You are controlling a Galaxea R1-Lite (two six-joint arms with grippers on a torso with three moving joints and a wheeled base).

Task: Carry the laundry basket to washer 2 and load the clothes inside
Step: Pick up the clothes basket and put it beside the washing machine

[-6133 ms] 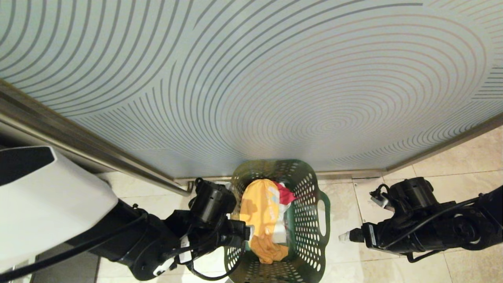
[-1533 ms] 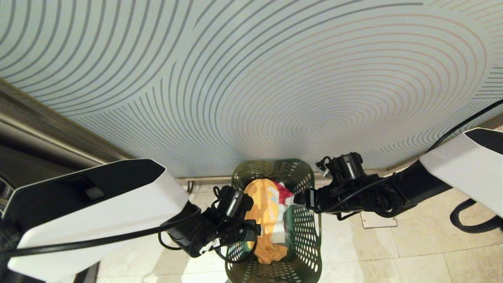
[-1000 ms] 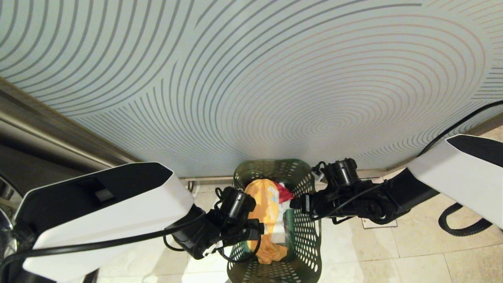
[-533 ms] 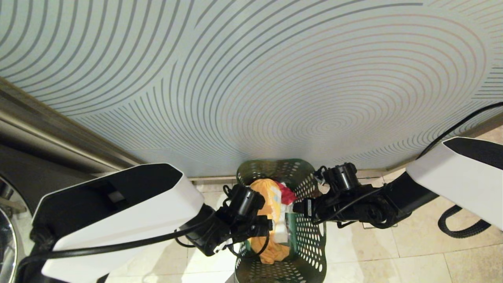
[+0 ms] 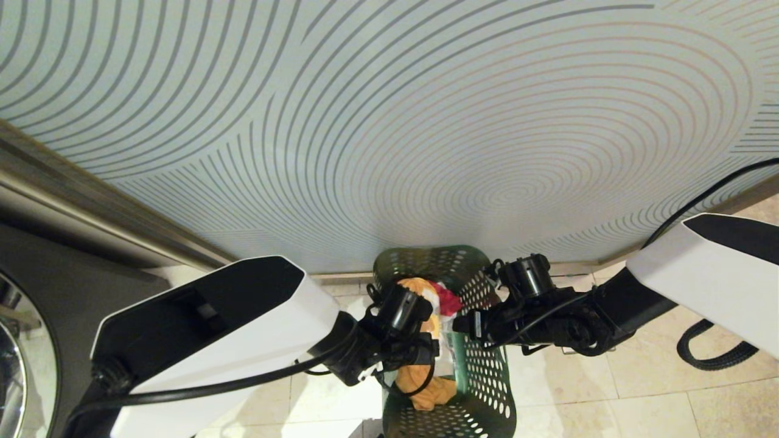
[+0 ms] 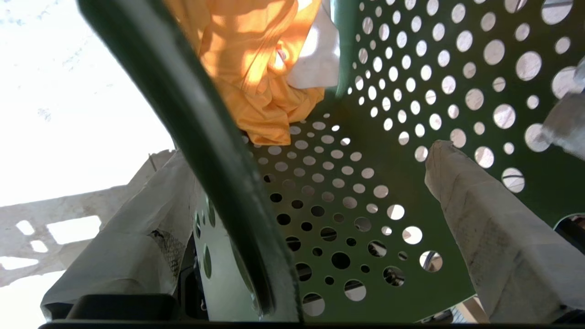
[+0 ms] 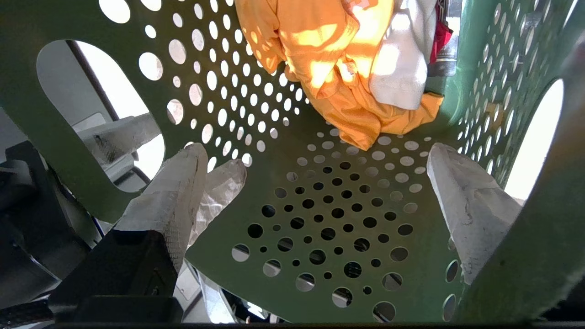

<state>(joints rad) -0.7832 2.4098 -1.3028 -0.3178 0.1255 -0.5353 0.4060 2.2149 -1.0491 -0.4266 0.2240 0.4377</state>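
Striped wall behind – left gripper (image 5: 433, 354) hides half the clothes (image 5: 426, 389).

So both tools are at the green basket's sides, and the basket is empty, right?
Not empty. The head view shows clothes lying in the laundry basket: yellow-orange, white and red pieces. The rest holds: the left tool and right tool are at its opposite sides.

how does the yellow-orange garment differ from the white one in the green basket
The crumpled yellow-orange garment shows far more cloth than the crumpled white garment. The yellow-orange garment spreads out under and past the white garment, which lies on top of it. Both are bunched together inside the dark green perforated plastic laundry basket.
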